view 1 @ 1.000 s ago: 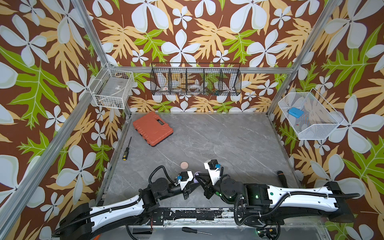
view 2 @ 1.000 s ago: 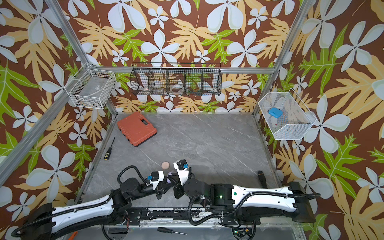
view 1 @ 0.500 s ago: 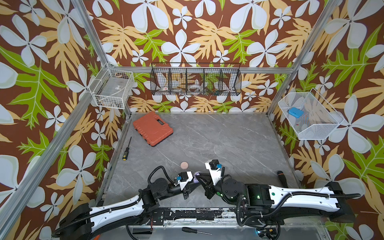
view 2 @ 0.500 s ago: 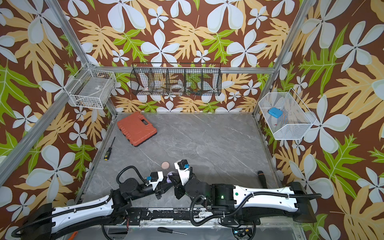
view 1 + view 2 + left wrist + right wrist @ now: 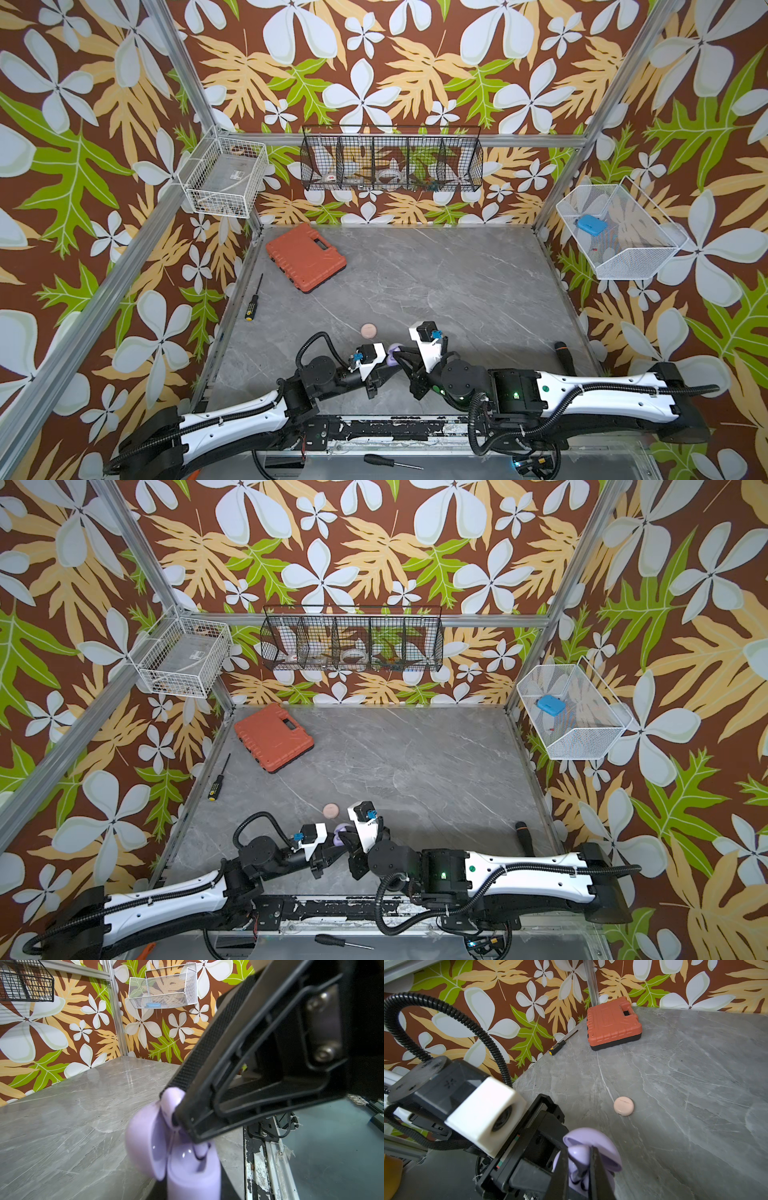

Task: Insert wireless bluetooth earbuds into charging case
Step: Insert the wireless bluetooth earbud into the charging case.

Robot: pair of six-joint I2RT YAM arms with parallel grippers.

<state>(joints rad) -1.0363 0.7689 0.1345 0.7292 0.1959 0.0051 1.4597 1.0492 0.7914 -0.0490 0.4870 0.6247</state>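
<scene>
My right end effector [image 5: 579,1150] pinches a lavender stemmed plastic earbud [image 5: 578,1156] just above the open round lavender case [image 5: 606,1147] my left end effector [image 5: 388,370] clamps.

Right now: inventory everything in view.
open charging case: 1, lavender, held, front centre
earbud: 1, lavender, held at that case
shut charging case: 1, pink, on table
tool case: 1, orange, far left
slim screwdriver: 1, black-yellow, left edge
ledge screwdriver: 1, black, front
divided basket: 1, black, rear wall
wire basket: 1, white, left wall
mesh basket: 1, white, right wall
item: 1, blue, in mesh basket
left end effector: 1, black, grips open charging case
right end effector: 1, black, grips earbud
</scene>
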